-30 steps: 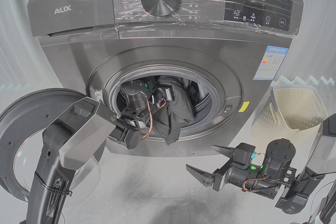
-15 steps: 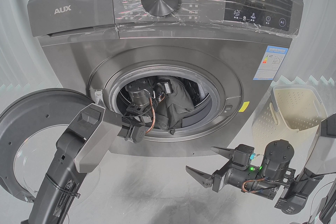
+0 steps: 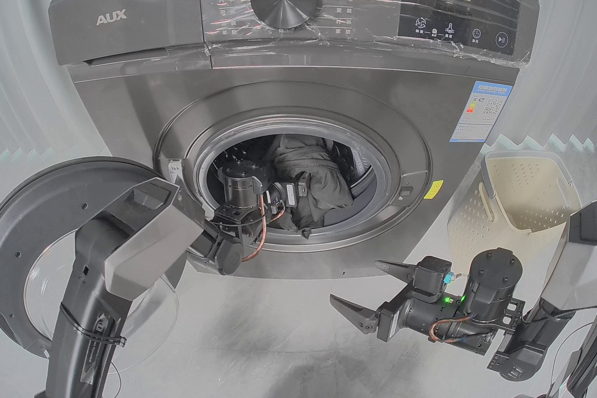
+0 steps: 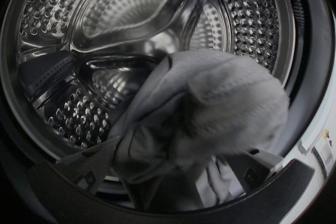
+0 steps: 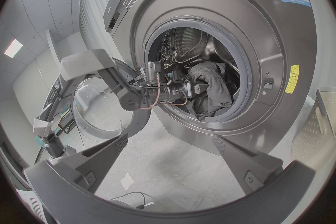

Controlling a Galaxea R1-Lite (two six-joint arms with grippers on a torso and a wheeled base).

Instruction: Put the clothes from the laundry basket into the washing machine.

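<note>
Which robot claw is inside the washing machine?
The left gripper, in the round opening of the grey washing machine at the dark grey garment; the right gripper hangs open outside.

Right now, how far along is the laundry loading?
Done: the laundry basket looks empty where visible. In hand: a dark garment sits in the washing machine's opening, between the left gripper's open fingers. Left: its lower edge at the door seal probably needs pushing deeper. The right gripper is open, empty.

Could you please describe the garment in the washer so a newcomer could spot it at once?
Start at the grey front-loading washing machine with its door open. In the drum opening bunches a dark grey garment, the only soft, crumpled thing amid steel.
</note>
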